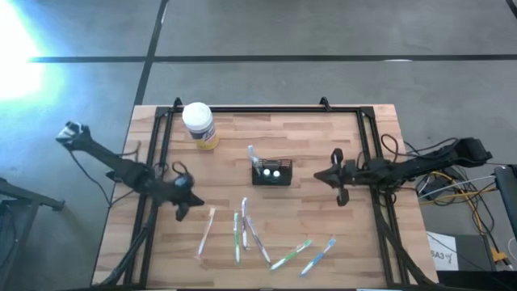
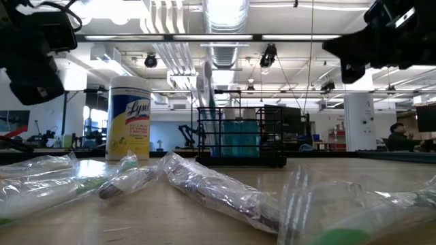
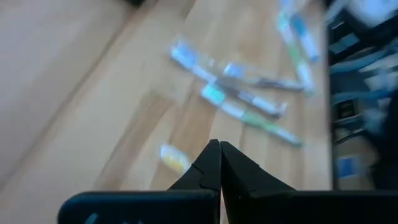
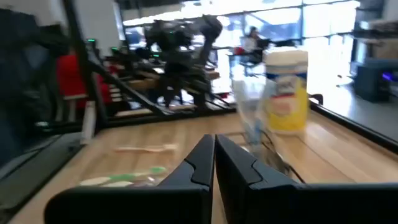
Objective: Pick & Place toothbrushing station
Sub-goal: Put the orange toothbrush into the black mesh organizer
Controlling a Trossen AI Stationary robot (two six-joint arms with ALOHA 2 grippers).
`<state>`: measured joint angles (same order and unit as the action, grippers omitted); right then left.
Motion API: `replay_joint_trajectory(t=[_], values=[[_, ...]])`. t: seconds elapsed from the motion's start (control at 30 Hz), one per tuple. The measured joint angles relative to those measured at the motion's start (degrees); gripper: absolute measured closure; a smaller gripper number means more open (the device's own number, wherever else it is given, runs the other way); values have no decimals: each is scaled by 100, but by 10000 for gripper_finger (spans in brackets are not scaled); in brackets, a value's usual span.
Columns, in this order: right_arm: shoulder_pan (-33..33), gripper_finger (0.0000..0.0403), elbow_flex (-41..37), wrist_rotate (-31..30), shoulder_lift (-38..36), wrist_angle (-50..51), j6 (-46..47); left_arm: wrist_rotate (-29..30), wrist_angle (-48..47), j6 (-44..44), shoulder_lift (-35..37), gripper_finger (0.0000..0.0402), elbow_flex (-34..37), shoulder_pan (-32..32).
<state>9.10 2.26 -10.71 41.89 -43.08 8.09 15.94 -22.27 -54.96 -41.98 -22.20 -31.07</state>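
Note:
The toothbrushing station is a small black mesh box standing on its base at the table's middle, with one wrapped toothbrush sticking up out of it. It also shows in the low view. My left gripper is shut and empty above the table, left of the loose wrapped toothbrushes; its shut fingers show in the left wrist view. My right gripper is shut and empty, level with the station and a little to its right; its shut fingers show in the right wrist view.
A round white-lidded jar with a yellow label stands at the far left of the table. Several wrapped toothbrushes lie scattered along the near part. A black frame runs along the table's far edge and sides.

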Motion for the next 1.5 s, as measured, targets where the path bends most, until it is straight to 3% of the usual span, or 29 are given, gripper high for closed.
replay_joint_trajectory(t=[0.17, 0.3, 0.63, 0.8, 1.13, 1.5], values=[[13, 390, -91, -72, 25, 1, 64, 325, -896, -1299, -1304, 398, -935, -753], [39, 390, -89, 309, 27, 20, 139, 255, -1955, -2361, -2287, 371, -1750, -780], [39, 390, -89, 538, 59, 132, 396, -336, -2090, -2497, -3837, 213, -2956, -614], [39, 390, -89, 539, 59, 132, 398, -607, -2073, -2570, -4405, 161, -3134, -446], [39, 390, -89, 536, 59, 128, 393, -1027, -2037, -2716, -4959, 148, -3131, -143], [39, 390, -89, 519, 57, 93, 372, -1546, -1822, -2248, -5618, 150, -3150, 136]])
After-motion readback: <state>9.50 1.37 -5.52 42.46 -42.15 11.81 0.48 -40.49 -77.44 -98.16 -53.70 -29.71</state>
